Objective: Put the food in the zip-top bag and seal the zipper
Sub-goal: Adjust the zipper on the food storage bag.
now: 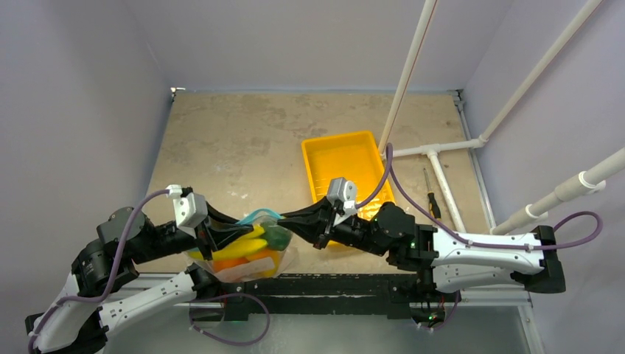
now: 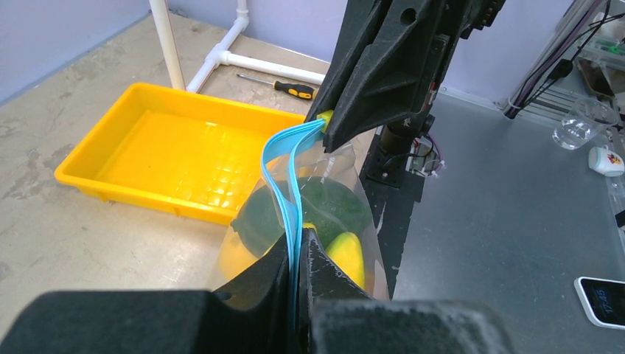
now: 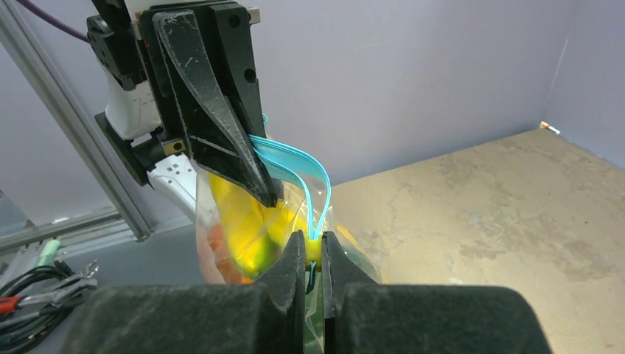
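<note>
At the table edge, left claw and right claw pinch the zipper.

tray: yellow | zipper: teal-blue | bag: clear | food: green, yellow, orange | table: mottled beige

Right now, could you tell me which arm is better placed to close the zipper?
Likely the right: the right gripper is shut on the yellow slider at one end of the zipper, whose strips gape apart, while the left gripper only pins the other end.
</note>
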Robot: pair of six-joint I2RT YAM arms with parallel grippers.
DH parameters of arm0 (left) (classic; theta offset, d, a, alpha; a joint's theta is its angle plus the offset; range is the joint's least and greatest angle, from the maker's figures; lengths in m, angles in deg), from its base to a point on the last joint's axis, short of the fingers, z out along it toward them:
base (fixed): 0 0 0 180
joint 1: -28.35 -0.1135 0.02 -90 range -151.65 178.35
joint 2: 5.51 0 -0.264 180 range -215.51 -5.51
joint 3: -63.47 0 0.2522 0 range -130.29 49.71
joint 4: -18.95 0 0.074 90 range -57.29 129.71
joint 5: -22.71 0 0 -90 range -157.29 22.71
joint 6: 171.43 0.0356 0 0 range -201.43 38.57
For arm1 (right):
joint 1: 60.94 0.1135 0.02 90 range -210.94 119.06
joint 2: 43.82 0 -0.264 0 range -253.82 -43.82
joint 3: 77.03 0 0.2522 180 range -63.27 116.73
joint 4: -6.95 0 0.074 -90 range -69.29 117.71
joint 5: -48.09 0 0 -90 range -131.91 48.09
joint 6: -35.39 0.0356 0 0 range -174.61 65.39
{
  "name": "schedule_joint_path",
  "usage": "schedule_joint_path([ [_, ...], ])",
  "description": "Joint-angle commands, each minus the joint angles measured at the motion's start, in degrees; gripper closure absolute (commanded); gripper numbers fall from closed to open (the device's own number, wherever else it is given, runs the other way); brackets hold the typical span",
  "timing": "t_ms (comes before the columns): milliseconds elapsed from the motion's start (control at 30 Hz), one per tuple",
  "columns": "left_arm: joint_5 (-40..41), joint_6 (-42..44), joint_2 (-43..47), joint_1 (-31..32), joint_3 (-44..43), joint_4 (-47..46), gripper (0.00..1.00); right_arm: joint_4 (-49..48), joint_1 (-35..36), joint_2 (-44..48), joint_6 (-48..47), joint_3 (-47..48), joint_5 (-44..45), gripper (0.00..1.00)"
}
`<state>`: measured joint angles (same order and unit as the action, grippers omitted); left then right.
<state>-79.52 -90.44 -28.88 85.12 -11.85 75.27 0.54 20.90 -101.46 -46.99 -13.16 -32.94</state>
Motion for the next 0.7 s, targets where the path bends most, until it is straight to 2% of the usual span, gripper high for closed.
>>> schedule_joint_path([
  [0, -1.6, -0.9, 0.4, 0.2, -1.8, -3.0, 1.0, 0.5, 0.2, 1.9, -6.0, 2.2, -2.2, 1.0],
  [133, -2.9, -0.8, 0.4, 0.3, -1.9, -1.6, 1.0, 5.7, 0.3, 2.0, -11.3, 5.3, -6.0, 1.0],
  [400, -4.9, -0.9, -0.2, 0.3, -0.8, -0.4, 1.0, 15.7, 0.3, 0.8, -15.4, 10.9, -15.2, 1.0],
  [600, -6.7, 0.2, -1.6, 0.3, -0.7, 0.6, 0.8, 24.4, 0.6, -2.7, -16.2, 16.9, -17.7, 1.0],
  [667, -7.0, 0.7, -2.0, 0.2, -0.7, 0.9, 0.7, 26.4, 1.0, -3.9, -16.3, 18.2, -17.9, 1.0],
])
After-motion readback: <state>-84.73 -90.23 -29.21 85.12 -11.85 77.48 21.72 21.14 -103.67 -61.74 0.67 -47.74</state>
